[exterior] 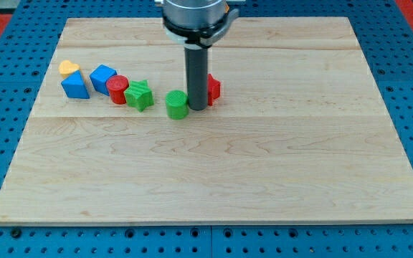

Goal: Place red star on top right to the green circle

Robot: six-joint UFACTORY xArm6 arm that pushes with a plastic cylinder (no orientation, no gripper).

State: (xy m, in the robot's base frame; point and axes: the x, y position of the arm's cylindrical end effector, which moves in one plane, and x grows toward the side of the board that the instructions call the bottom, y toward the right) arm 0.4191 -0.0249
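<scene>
The green circle [177,104] sits on the wooden board a little left of the view's centre, in the upper half. The red star [213,88] lies just to its upper right, mostly hidden behind my rod. My tip [197,108] rests on the board between the two, right beside the green circle's right edge and in front of the red star.
A row of blocks runs to the view's left: a green star [140,94], a red circle [117,89], a blue cube [102,77], a blue triangle [74,87] and a yellow heart [68,68]. The board [214,172] lies on a blue pegboard.
</scene>
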